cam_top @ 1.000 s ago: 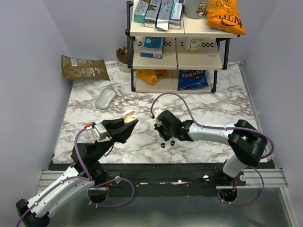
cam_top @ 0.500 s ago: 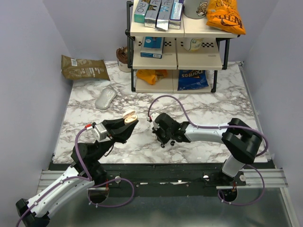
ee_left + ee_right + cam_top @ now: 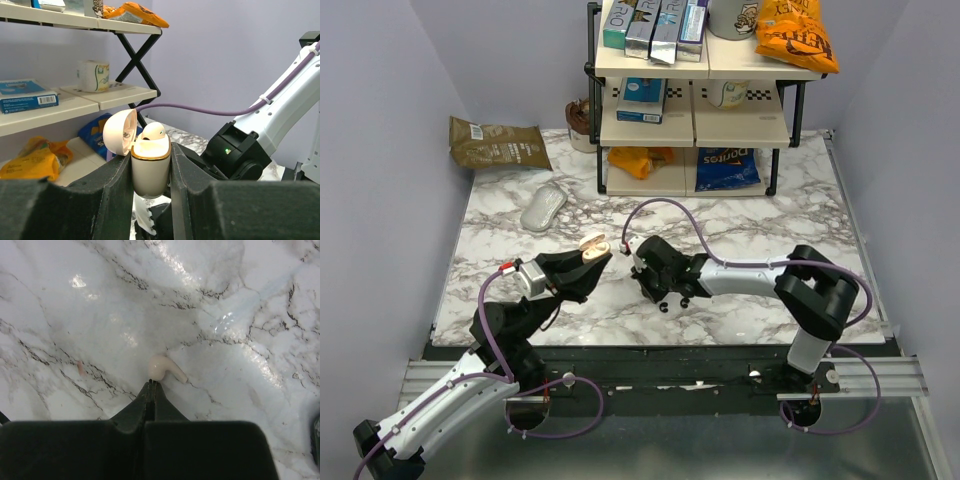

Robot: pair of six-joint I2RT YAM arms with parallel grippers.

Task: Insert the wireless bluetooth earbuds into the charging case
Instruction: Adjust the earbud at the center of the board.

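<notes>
The left pincer (image 3: pixel 151 182) is clamped on a cream charging case (image 3: pixel 150 162), held upright with its lid (image 3: pixel 121 131) swung open toward 10 o'clock. One white earbud (image 3: pixel 153 131) is seated inside. The right pincer (image 3: pixel 151 386) is pressed together and empty above the marble worktop (image 3: pixel 240 315). A second white earbud (image 3: pixel 163 368) lies at 1 o'clock, just beside its tips.

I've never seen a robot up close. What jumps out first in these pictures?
A small cream charging case, lid flipped open with one earbud sitting in it, is clamped upright in the left gripper. On the marble table, a second cream earbud lies loose just past the tips of the shut right gripper.
</notes>
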